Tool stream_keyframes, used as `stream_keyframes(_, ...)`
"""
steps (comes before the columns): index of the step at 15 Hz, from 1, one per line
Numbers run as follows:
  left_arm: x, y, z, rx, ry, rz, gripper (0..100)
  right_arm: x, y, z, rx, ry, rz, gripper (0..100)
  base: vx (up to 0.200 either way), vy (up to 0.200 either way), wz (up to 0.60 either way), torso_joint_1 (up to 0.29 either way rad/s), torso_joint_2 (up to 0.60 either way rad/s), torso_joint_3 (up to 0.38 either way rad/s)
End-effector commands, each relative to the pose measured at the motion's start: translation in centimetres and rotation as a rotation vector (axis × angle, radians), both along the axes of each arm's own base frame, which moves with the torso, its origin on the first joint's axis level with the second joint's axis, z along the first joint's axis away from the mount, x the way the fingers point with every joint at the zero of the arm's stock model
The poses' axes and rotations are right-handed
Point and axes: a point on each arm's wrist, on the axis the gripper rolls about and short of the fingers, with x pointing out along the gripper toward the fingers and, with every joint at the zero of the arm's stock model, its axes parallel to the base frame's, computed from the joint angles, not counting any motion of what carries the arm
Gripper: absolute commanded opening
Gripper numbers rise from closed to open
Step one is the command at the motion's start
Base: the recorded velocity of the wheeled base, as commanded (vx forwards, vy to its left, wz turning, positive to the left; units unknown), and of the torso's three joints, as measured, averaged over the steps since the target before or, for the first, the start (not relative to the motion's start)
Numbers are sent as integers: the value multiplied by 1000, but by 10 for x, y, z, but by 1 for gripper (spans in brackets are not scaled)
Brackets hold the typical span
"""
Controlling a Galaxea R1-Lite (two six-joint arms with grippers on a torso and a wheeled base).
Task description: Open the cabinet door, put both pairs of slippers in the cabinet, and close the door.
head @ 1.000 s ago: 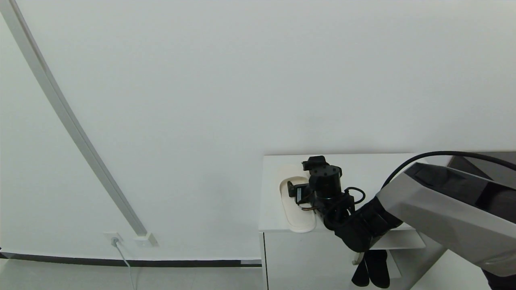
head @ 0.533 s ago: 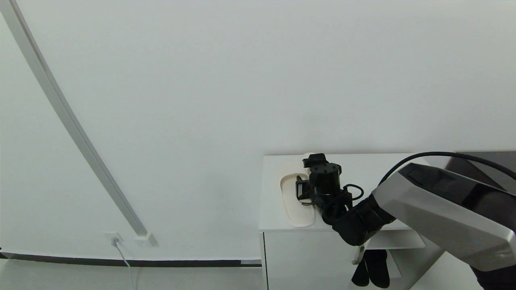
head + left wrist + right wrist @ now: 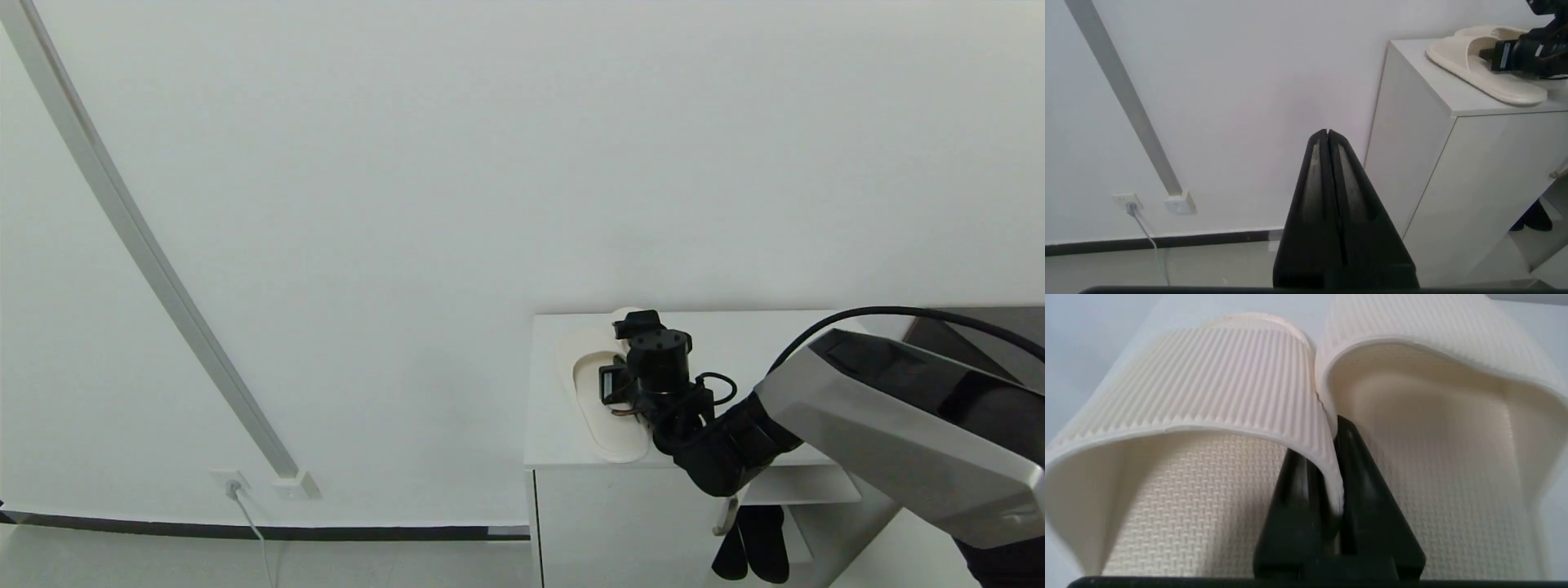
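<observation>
Your right claw (image 3: 1327, 457) pinches the two touching inner straps of the cream ribbed rubber slippers (image 3: 1208, 400), which lie along the left edge of the white cabinet (image 3: 549, 425) top. The arm hides most of one slipper. Your left claw (image 3: 1328, 147) is closed and empty, off the cabinet's side. The flat black slippers (image 3: 755, 545) inside are cut off.

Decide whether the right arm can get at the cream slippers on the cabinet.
Yes, it seems: the right gripper sits atop the cabinet, shut on both cream slippers where their straps touch.
</observation>
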Motion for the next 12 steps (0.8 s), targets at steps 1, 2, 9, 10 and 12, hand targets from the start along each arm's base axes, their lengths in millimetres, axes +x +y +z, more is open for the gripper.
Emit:
stream_keyframes(1,0,0,0,0,-2,0,0,-15,-5,24,17,-19,24,0,0,0,0,0,0,0)
stream_keyframes(2,0,0,0,0,0,0,0,-28,-8,33,21,-15,63,0,0,0,0,0,0,0)
stream_keyframes(9,0,0,0,0,1,-1,0,-153,-48,107,75,-24,365,0,0,0,0,0,0,0)
stream_keyframes(10,0,0,0,0,1,0,0,-168,-56,111,81,-23,408,0,0,0,0,0,0,0)
stream_keyframes(12,0,0,0,0,1,0,0,-184,-70,112,88,-10,477,0,0,0,0,0,0,0)
